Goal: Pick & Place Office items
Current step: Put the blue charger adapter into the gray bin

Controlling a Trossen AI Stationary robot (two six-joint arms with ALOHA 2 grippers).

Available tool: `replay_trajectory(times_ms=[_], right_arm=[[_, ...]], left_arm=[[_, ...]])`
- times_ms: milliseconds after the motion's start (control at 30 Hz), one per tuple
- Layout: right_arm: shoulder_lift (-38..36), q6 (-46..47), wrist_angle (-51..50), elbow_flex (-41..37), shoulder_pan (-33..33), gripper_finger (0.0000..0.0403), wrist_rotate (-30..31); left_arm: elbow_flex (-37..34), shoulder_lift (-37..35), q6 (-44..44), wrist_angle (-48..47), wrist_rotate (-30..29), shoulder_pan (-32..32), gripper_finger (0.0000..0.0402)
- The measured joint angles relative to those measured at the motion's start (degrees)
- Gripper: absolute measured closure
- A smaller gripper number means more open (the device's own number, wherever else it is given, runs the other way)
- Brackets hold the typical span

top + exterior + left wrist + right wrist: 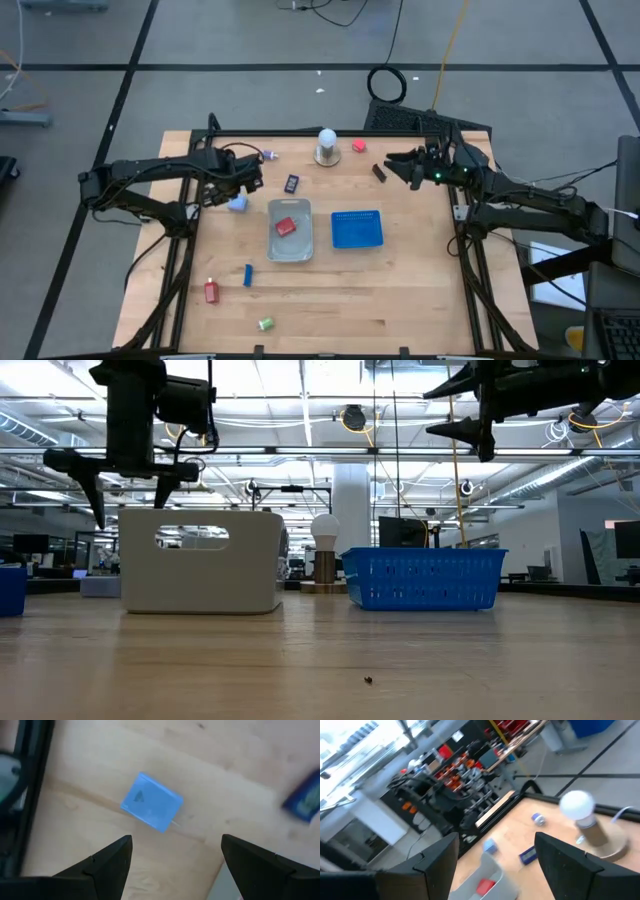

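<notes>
The left gripper (243,185) hangs above the table's left rear part, jaws spread wide with nothing between them. Directly under it, just beyond the fingertips in the left wrist view, lies a light blue block (151,802), flat and roughly square with a faint mark on its top face; it sits turned cornerwise to the fingers, and no long axis stands out. Behind the gripper, toward the table's rear edge, a small purple piece (268,155) lies on the wood. To the gripper's right a dark blue slab (291,183) lies near the clear tray (290,254), its long axis running roughly front to back. Well in front of the gripper, near the table's front left, a red item (211,291) lies lengthwise front to back, a blue stick (248,275) beside it points the same way, and a green piece (266,323) lies nearer the front edge, long axis across the table.

Inside the clear tray rests a red block (286,226), slightly askew. Right of the tray sits the blue basket (357,229).

The white ball on its round base (326,146) stands at the rear centre, a red cube (358,146) just to its right.

The right gripper (408,169) hovers at the table's right rear, jaws apart, holding nothing. A dark stick (380,172) lies just to its left, long axis slanting diagonally.
</notes>
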Motion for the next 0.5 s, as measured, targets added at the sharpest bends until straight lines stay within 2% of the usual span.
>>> replay_trajectory(times_ms=[233, 500], right_arm=[[-0.66, -0.47, -0.25, 0.0, -5.83, 0.0147, -1.18], [-0.96, -0.72, -0.34, 0.0, -15.02, 0.0147, -8.64]], left_arm=[[0.0, 0.02, -18.98, 0.29, 1.1, 2.54, 0.0092], [0.0, 0.02, -27.57, -0.03, 0.69, 7.08, 0.0092]])
